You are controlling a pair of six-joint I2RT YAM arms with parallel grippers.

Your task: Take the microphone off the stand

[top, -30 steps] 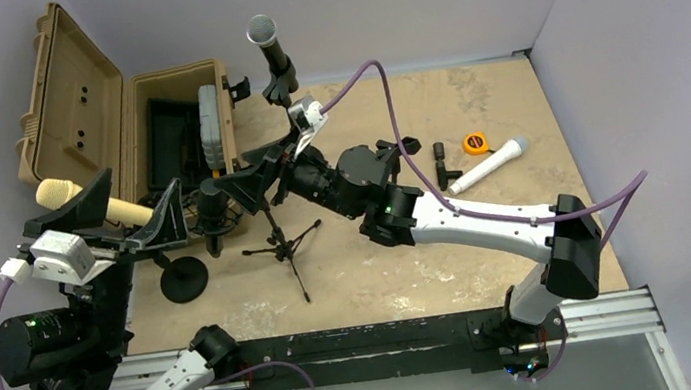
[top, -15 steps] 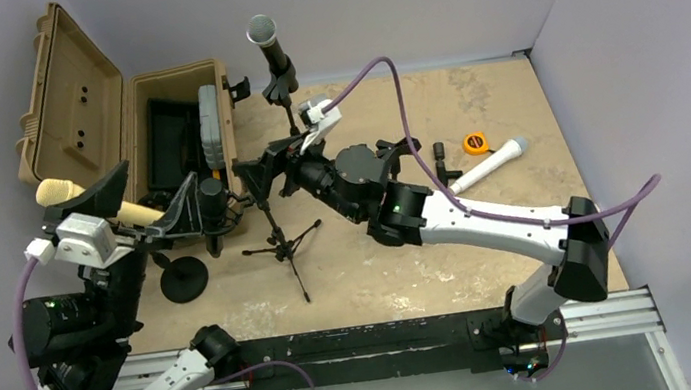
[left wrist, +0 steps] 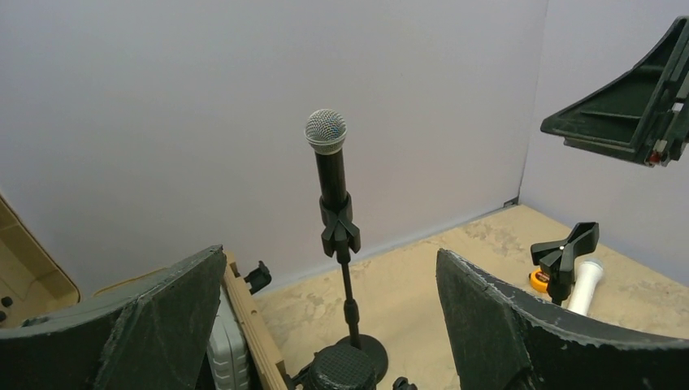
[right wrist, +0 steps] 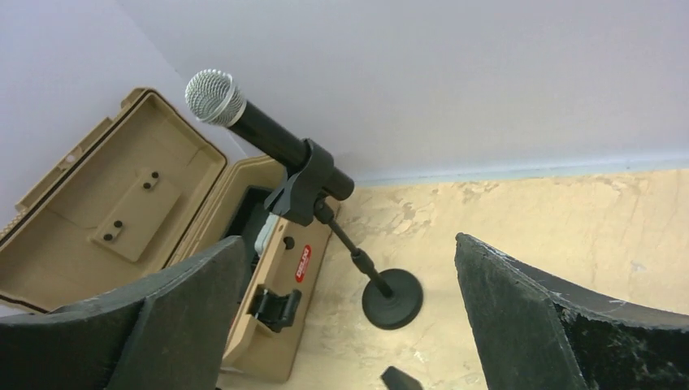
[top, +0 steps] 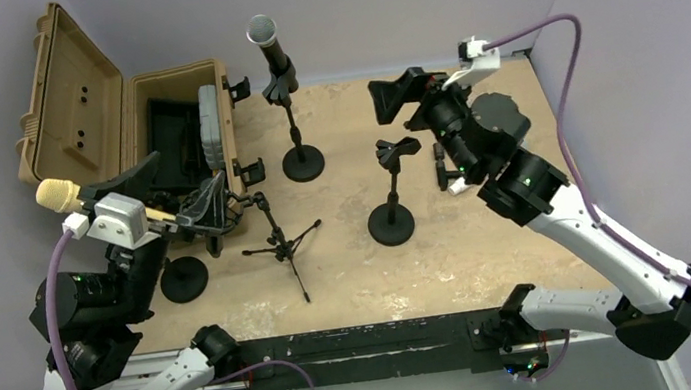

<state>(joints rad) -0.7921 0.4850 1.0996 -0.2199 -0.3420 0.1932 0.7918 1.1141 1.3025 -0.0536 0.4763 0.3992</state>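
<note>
Tan table (top: 470, 249) bears microphone stands (top: 302, 163) and open case (top: 72, 100).

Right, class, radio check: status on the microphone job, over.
Left pincer open, high beside the case. Right pincer open, holding nothing. Silver-headed microphone clipped in its stand, untouched. Empty stand mid-table.

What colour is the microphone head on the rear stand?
Silver microphone head, clearest in right wrist view.

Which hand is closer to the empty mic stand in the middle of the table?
Right. The right hand hovers just beyond the empty stand, toward the back wall; the left hand is well off to its left, by the tan case.
</note>
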